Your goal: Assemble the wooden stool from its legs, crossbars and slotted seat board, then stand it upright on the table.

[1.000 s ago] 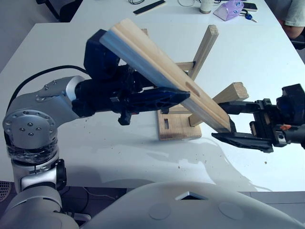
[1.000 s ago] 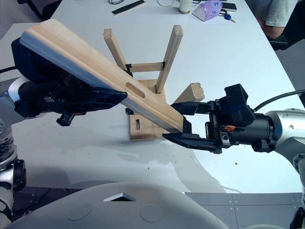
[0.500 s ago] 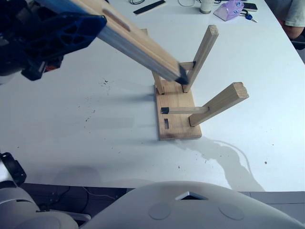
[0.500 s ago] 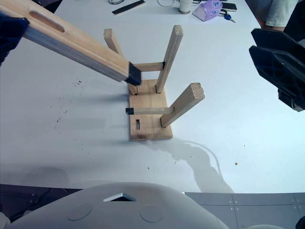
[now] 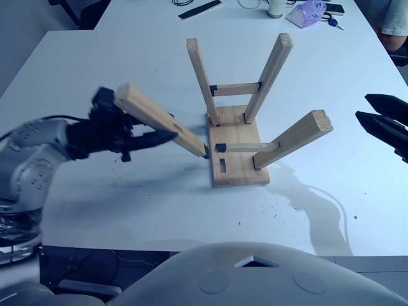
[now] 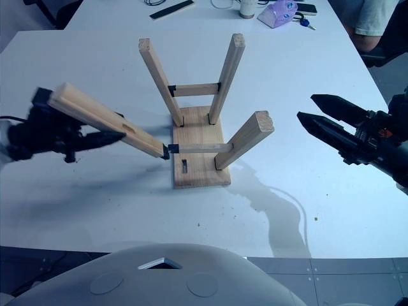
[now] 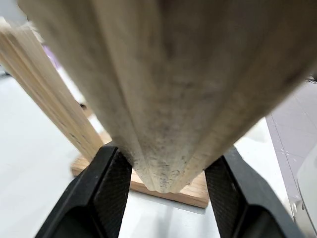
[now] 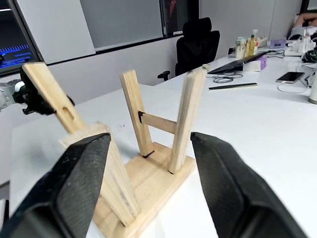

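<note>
Right, on writing first: any print on the clutter at the far edge, a purple object [image 5: 309, 13], a phone [image 5: 333, 8] and a black strip [image 5: 199, 9], is too small for me to read.

For room, the white table [image 5: 95, 64] has open surface to the left, right and near side of the work. The seat board [image 5: 239, 153] lies flat near the middle, well in from every edge, with its long axis running near to far. One slot [image 5: 222, 166] shows at its near left corner.

Two legs stand in the board's far end, the far left leg [image 5: 201, 80] tilting a little left and the far right leg [image 5: 268, 76] a little right. A crossbar [image 5: 236, 89] joins them. A third leg [image 5: 293, 140] rises from the near right corner and leans strongly to the right. A second crossbar [image 5: 245, 147] runs from it leftward across the board.

My left gripper [image 5: 159, 132] sits left of the board with its jaws clamped on the fourth leg [image 5: 137, 105]. That leg's long axis slopes from high on the left down to the right. Its lower end is at the board's left edge, right at the free tip of the second crossbar; I cannot tell whether they touch.

My right gripper [image 6: 306, 107] hangs to the right of the stool, apart from it, with its jaws about half open and nothing between them.
</note>
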Motion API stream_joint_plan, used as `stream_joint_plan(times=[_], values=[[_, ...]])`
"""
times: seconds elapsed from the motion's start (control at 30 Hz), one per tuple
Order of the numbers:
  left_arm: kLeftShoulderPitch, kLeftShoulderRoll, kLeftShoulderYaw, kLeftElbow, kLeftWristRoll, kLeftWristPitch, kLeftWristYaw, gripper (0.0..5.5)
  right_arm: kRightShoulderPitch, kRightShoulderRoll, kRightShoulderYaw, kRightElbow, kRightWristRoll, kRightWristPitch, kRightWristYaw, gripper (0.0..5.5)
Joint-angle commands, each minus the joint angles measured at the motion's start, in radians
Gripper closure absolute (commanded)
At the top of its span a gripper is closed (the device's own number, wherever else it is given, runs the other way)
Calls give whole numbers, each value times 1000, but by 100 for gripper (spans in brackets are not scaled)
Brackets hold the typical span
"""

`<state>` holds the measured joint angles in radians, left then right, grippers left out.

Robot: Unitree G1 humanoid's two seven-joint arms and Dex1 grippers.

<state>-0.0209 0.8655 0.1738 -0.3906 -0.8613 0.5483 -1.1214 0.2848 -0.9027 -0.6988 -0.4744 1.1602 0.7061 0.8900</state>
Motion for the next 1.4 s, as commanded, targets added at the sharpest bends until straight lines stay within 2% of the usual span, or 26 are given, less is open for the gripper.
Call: stream_joint_plan(times=[0.03, 0.2, 0.43, 0.73, 1.07, 1.4], values=[[15, -60, -42, -49, 41, -40, 26, 339, -21, 9, 52, -2, -54, -24, 31, 253], [21, -73, -91, -30, 145, -107, 8, 339, -20, 22, 86, -10, -100, -44, 49, 253], [37, -75, -141, -59, 156, -105, -12, 339, -13, 53, 112, -37, -135, -57, 50, 253], [51, -8, -200, -39, 275, -134, -21, 339, -4, 80, 116, -65, -157, -64, 38, 253], [-42, 4, -180, -30, 243, -76, 17, 339, 30, 103, 131, -103, -186, -82, 25, 253], [-41, 69, -262, 27, 428, -232, -28, 339, 44, 110, 145, -118, -206, -90, 30, 253]])
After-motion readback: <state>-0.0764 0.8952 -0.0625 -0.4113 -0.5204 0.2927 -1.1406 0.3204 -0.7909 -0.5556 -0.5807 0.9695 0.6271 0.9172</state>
